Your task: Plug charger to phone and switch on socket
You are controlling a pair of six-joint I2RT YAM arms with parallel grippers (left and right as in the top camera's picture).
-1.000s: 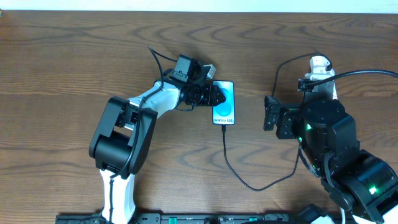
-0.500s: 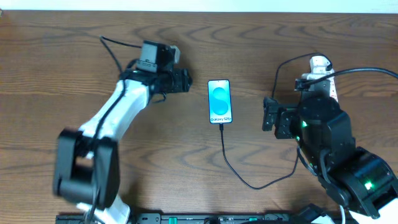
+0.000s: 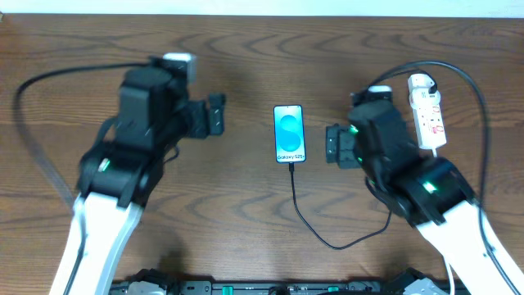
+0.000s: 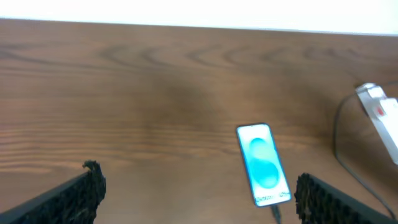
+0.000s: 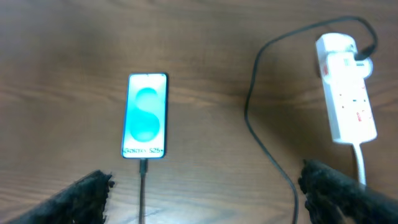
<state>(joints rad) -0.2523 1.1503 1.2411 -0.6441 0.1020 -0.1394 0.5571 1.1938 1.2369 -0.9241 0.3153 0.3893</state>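
The phone [image 3: 290, 133] lies flat in the middle of the table, its blue screen lit. The black charger cable [image 3: 315, 235] runs from the phone's lower edge, where its connector [image 3: 292, 166] sits in the port, and loops right toward the socket [image 3: 429, 111], a white power strip at the far right. My left gripper [image 3: 214, 115] is open and empty, left of the phone. My right gripper [image 3: 334, 146] is open and empty, between phone and socket. The left wrist view shows the phone [image 4: 263, 163] between the open fingers [image 4: 199, 199]. The right wrist view shows phone [image 5: 147, 116], cable [image 5: 264, 130], socket [image 5: 346, 99] and open fingers [image 5: 208, 193].
The socket's white cord [image 3: 449, 156] runs down the right side under my right arm. A black arm cable [image 3: 49, 82] arcs over the table's left part. The table's far edge meets a white wall [image 4: 199, 12].
My left gripper has let go of the phone and drawn back to the left. My right arm has swung left toward the phone, uncovering the socket. The phone shifted slightly left.
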